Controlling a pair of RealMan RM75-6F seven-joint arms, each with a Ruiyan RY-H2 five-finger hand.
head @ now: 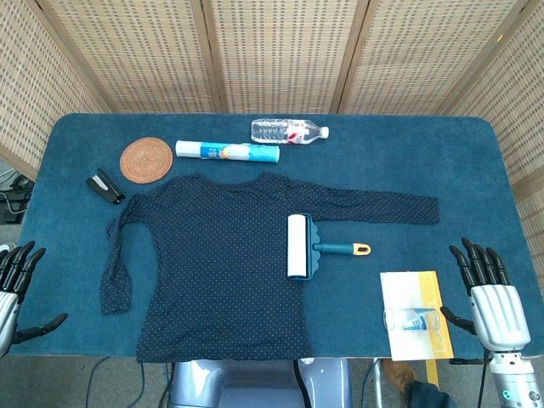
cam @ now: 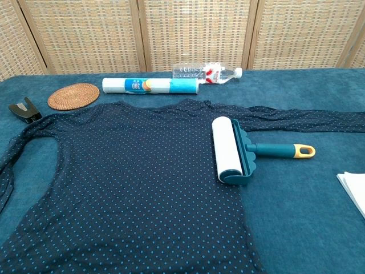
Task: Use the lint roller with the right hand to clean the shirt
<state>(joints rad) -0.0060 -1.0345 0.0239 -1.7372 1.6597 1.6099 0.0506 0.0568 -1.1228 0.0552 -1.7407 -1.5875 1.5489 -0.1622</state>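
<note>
Both views bright, even, diffuse light; source not evident. Shadows soft and short, e.g. beside roller [cam: 232, 149]. Slight glare on bottle [head: 289, 131]. Head view sharp throughout. Chest view sharp too; table [cam: 319, 222] edges show mild wide-angle curve.

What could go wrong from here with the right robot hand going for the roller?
1. The lint roller handle lies flat on the table, so the open right robot hand may fumble the grip or push it away.
2. The shirt lies loose; rolling could drag and bunch it.
3. The small clear item on the yellow card sits near the hand and could get knocked.
</note>
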